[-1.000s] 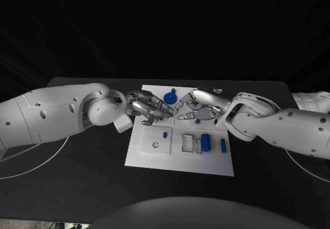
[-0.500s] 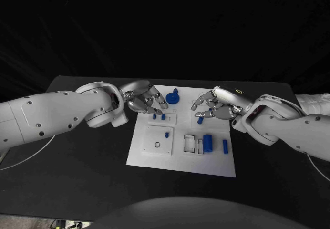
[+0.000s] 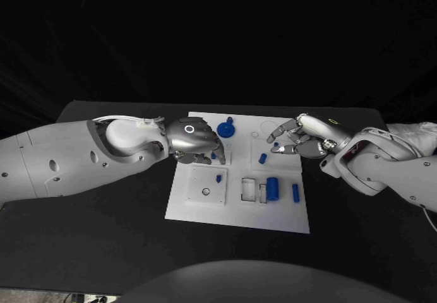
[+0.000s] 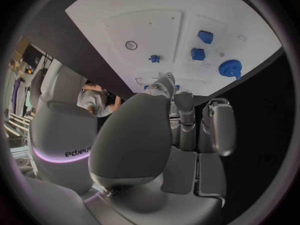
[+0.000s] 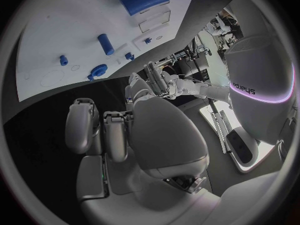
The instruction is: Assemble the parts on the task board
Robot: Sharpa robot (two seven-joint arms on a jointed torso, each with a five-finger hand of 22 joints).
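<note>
Here, the left hand (image 3: 191, 142) hovers over the far left part of the white board (image 3: 237, 218), knuckles up. Its fingers (image 4: 215, 127) lie side by side, bent down toward the board, and nothing sits between them; the wrist view shows them clear of the surface. Just beyond the fingertips, on the board, are two small blue blocks (image 4: 201, 45), one farther off than the other, and off to the fingers' side a blue gear (image 3: 226, 130) with a short stem. A tiny blue peg (image 3: 220, 179) stands nearer the robot than the fingertips, on a raised white square plate (image 3: 206, 187) with a small ring hole.

Next, in the middle of the board and nearer the robot than both hands, a white rectangular frame (image 3: 247, 189) lies beside a large blue cylinder (image 3: 272, 187), with a slim blue pin (image 3: 296, 192) to the right of it. A short blue stud (image 3: 262, 159) sits just below the right hand's fingertips, not touched by them.

Finally, the right hand (image 3: 305, 139) hangs over the far right edge of the board. Its fingers (image 5: 81, 125) are curled loosely, tips apart, and hold nothing. In its wrist view the board lies beyond the fingertips, well clear of them, with the blue cylinder at the far end.
</note>
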